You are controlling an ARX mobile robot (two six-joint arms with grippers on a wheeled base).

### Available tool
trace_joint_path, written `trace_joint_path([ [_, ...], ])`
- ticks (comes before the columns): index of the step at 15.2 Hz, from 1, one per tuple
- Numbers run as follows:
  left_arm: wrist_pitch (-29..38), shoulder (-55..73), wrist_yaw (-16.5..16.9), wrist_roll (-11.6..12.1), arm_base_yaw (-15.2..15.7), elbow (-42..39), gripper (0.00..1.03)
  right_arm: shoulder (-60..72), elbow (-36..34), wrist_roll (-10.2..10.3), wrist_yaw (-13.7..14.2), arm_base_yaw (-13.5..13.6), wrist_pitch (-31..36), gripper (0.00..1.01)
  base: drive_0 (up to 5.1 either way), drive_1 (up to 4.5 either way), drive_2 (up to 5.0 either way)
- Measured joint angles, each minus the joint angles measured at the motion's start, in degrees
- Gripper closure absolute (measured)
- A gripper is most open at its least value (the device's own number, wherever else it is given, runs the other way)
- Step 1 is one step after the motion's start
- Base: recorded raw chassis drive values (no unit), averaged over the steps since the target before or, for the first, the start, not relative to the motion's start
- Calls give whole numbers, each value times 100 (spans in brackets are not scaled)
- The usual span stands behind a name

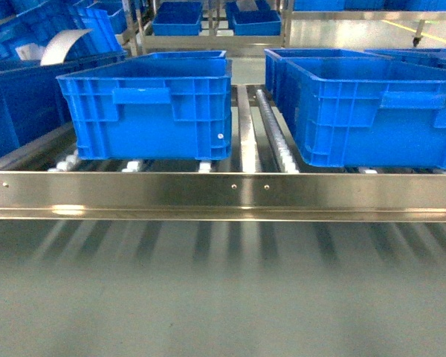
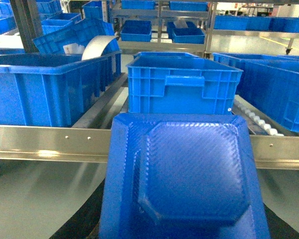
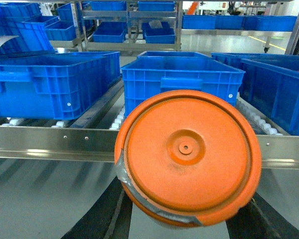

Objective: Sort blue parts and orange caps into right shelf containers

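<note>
A blue part (image 2: 184, 174), a flat ribbed plastic piece with cut corners, fills the lower left wrist view. My left gripper (image 2: 184, 230) is shut on it, with only dark fingers (image 2: 82, 224) showing at its sides. An orange cap (image 3: 187, 157), round with a strip of grey tape on its rim, sits in my right gripper (image 3: 187, 221), which is shut on it. Two containers stand on the shelf ahead: a left crate (image 1: 145, 111) and a right crate (image 1: 372, 111). Neither gripper shows in the head view.
A steel front rail (image 1: 223, 193) runs across below the crates, which rest on roller tracks (image 1: 271, 126). Another blue crate (image 1: 15, 104) stands far left with a white curved sheet (image 1: 63, 44) behind it. Further back are shelves of blue bins (image 1: 178, 18).
</note>
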Motion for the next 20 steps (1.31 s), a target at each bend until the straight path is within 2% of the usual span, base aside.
trace_joint_path([
  [11, 7, 0, 0, 0, 0, 0, 61, 0, 0, 2, -2, 0, 13, 58, 0, 0, 0],
  [20, 2, 0, -2, 2, 0, 0, 61, 0, 0, 2, -2, 0, 15, 58, 6, 415, -404],
])
